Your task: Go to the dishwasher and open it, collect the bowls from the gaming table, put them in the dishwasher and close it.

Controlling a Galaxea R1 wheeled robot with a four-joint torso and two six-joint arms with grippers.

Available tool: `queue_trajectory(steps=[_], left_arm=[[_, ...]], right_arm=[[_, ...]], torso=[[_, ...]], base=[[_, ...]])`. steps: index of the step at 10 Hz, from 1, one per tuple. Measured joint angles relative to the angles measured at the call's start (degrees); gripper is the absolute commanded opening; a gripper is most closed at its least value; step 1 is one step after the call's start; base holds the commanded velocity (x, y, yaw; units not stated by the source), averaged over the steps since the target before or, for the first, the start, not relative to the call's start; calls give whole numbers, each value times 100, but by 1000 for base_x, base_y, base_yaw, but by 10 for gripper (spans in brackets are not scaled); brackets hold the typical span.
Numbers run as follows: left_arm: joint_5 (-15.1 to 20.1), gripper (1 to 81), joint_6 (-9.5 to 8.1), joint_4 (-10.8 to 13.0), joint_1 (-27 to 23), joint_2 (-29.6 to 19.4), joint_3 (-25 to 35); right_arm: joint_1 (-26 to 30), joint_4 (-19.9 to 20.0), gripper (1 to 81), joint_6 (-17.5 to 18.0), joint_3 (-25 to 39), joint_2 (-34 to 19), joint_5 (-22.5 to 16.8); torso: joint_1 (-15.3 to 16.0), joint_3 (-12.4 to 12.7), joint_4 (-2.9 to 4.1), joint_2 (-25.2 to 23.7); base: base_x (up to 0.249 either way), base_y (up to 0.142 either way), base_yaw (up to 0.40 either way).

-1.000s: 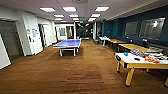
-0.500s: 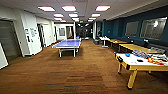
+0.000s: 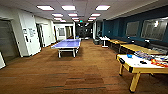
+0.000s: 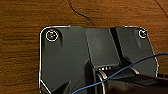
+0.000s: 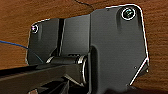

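- Head view: long office hall w/ brown carpet (image 3: pixel 82 72); gaming table (image 3: pixel 136 65) at right – white top, yellow edging, board-game boxes (image 3: pixel 150 58) strewn on it.
- Small blue bowl (image 3: pixel 129 56) sits on that table, near its far edge, untouched.
- Blue ping-pong table (image 3: pixel 67 45) stands mid-room, well apart.
- Wrist views: dark robot plate over wood-grain floor – jaws' state: can't tell, either arm.
- Progress, my read: bowl not yet collected; no dishwasher seen, so whether it's open can't be told; loading and closing are still left.
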Motion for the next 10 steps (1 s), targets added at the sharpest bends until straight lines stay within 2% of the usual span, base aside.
queue_trajectory(steps=[10], left_arm=[[-4,811,0,0,0,2,0]], right_arm=[[2,-2,811,0,0,0,0]], torso=[[0,0,0,2]], base=[[195,0,0]])
